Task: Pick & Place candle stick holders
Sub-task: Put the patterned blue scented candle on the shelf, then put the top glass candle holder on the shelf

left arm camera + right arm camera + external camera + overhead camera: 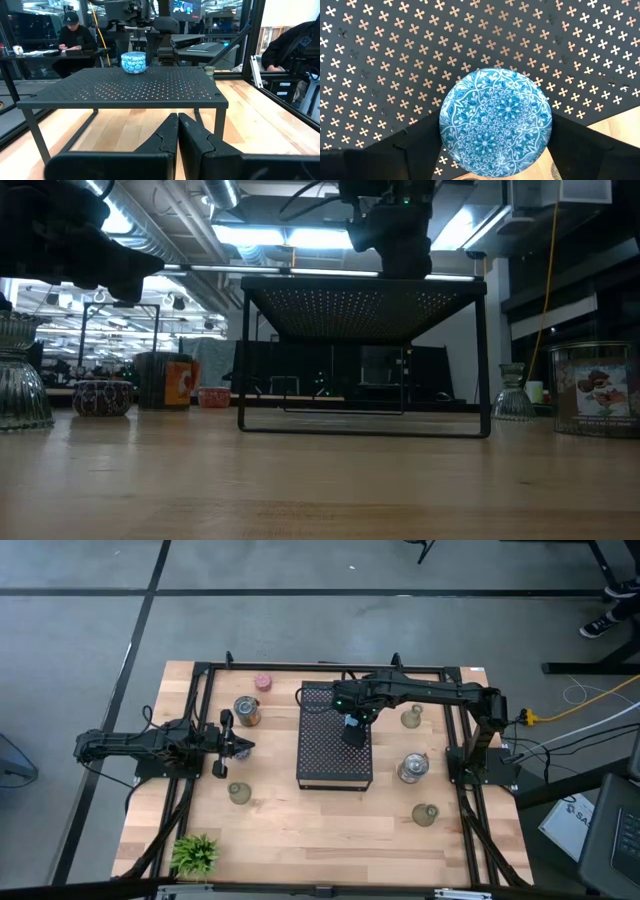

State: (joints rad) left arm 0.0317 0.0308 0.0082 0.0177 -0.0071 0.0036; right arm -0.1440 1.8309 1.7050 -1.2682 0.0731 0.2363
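the blue holder sits on the black tray, between the right gripper's spread fingers. it looks small, rigid, glazed, likely slippery; grip its round sides. left gripper is closed, empty.
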